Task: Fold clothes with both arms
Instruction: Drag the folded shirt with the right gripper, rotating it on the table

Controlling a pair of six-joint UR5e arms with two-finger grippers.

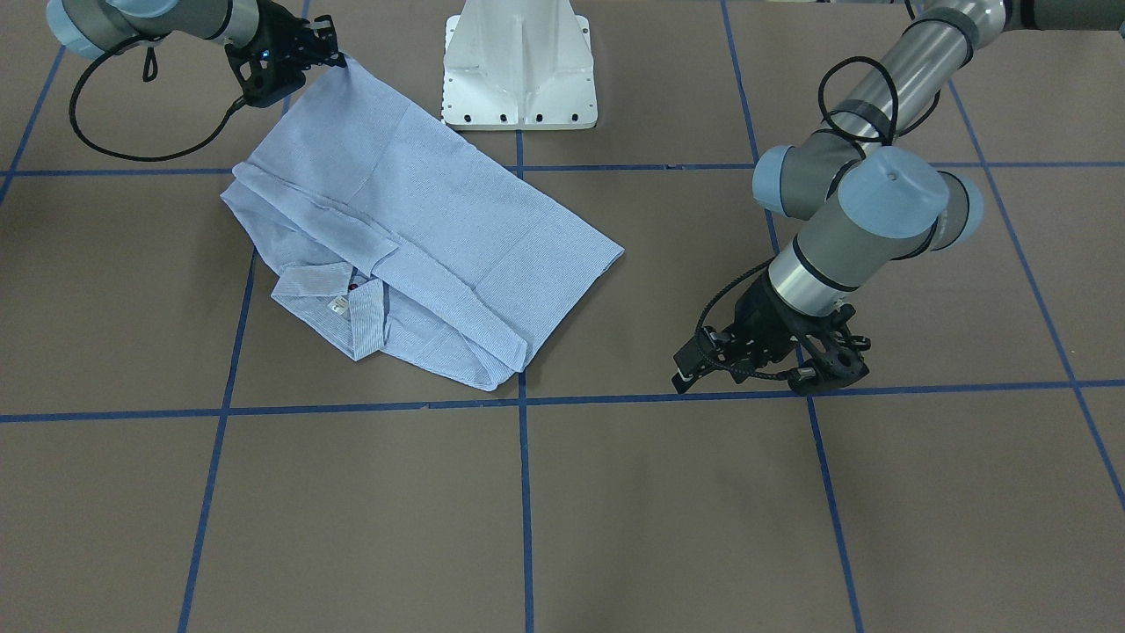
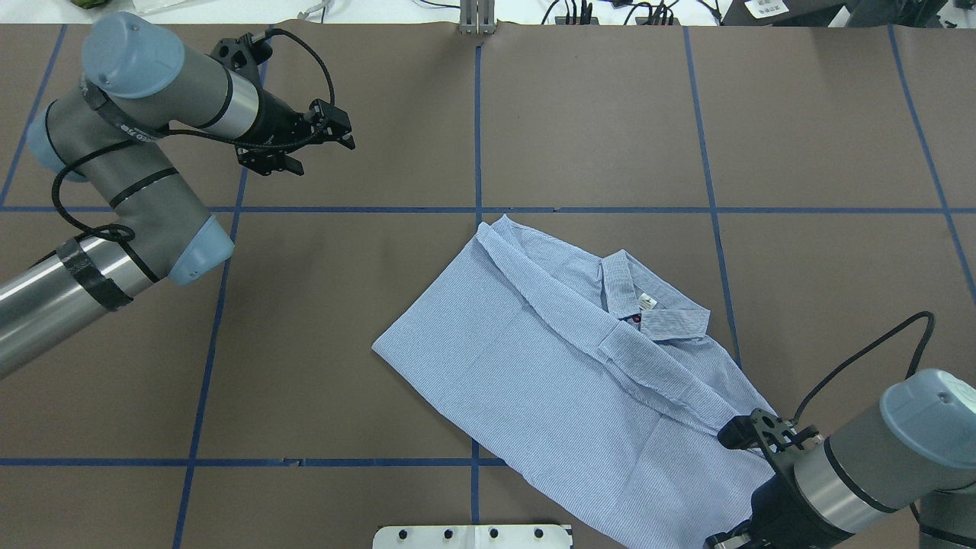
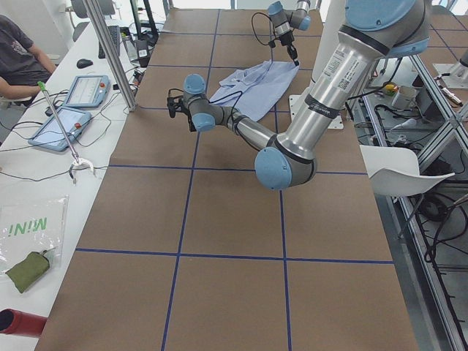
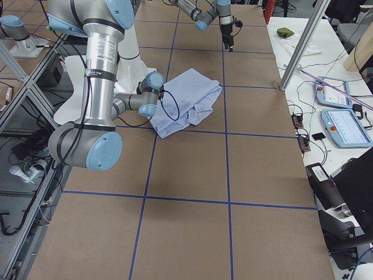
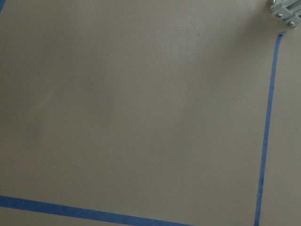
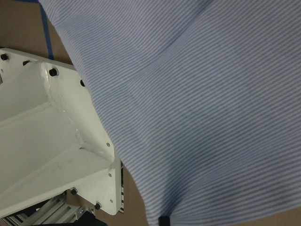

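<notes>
– Right claw (image 1: 338, 60) first: what is it doing?

– It is pinching one corner of the shirt (image 2: 534, 366). Seen from across the desk (image 2: 595, 114), the cloth rises to a point at its tips, just beside the white base (image 1: 518, 66). Its wrist camera is almost filled with striped fabric, and the base shows along one side.

– And the rest of the shirt?

– It lies flat on the desk, mostly on the robot's right half, at a slant to the blue tape lines (image 1: 525, 492). It is partly folded, with a long fold running along its length. The collar (image 2: 656, 314) lies on the side away from the robot, and a small white label (image 2: 646, 301) shows inside it. One corner of the cloth reaches across the centre tape line into the left half.

– Where is the left claw (image 2: 284, 158)?

– It is over bare desk on the far left, well apart from the shirt and close to a tape line.

– Are its fingers spread or pressed together?

– They are spread. From overhead and from the front it is a dark tangle of fingers, cable and camera mount. Its own wrist camera shows only brown surface, three strips of tape and a bit of metal.
</notes>
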